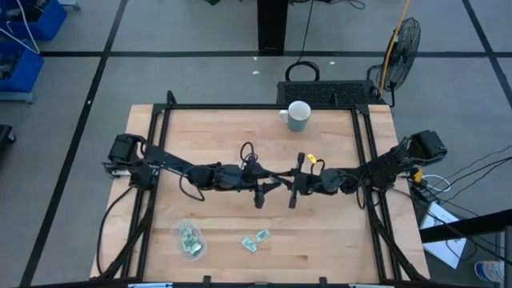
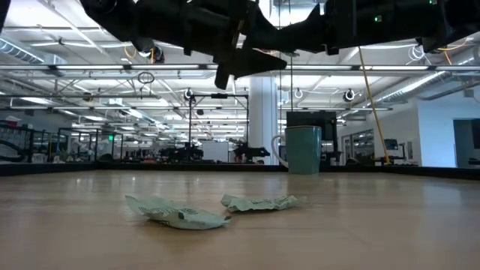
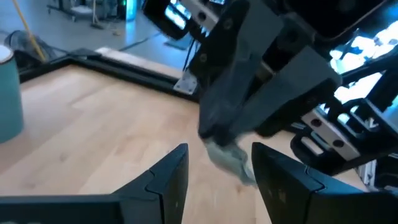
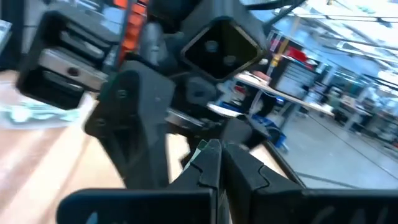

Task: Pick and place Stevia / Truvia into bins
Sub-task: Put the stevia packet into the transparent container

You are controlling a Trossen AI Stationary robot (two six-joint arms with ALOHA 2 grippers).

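Both arms meet above the table's middle. My right gripper (image 1: 293,194) (image 4: 214,149) is shut on one pale green Stevia packet (image 3: 229,158). My left gripper (image 1: 260,194) (image 3: 219,152) is open, and its fingers stand on either side of that packet without plainly touching it. The clear bin (image 1: 178,232) stands near the table's near-left edge with several packets (image 1: 190,242) inside. Two more packets (image 1: 256,238) lie flat on the table right of the bin. They also show in the low view (image 2: 180,214) (image 2: 259,202). My right gripper pinches the packet between its two fingers, and a pale green corner (image 4: 199,151) shows beside the shut fingertips. The gripper comes from the table's right side. The rest of the crumpled packet (image 3: 233,163) sticks out beyond the fingertips, lifted clear of the table.
A teal mug (image 1: 298,116) (image 2: 302,150) stands near the table's far edge, behind the arms. A black frame (image 1: 240,106) runs around the wooden tabletop. Bare wood lies between the bin and the arms and along the near-right part.
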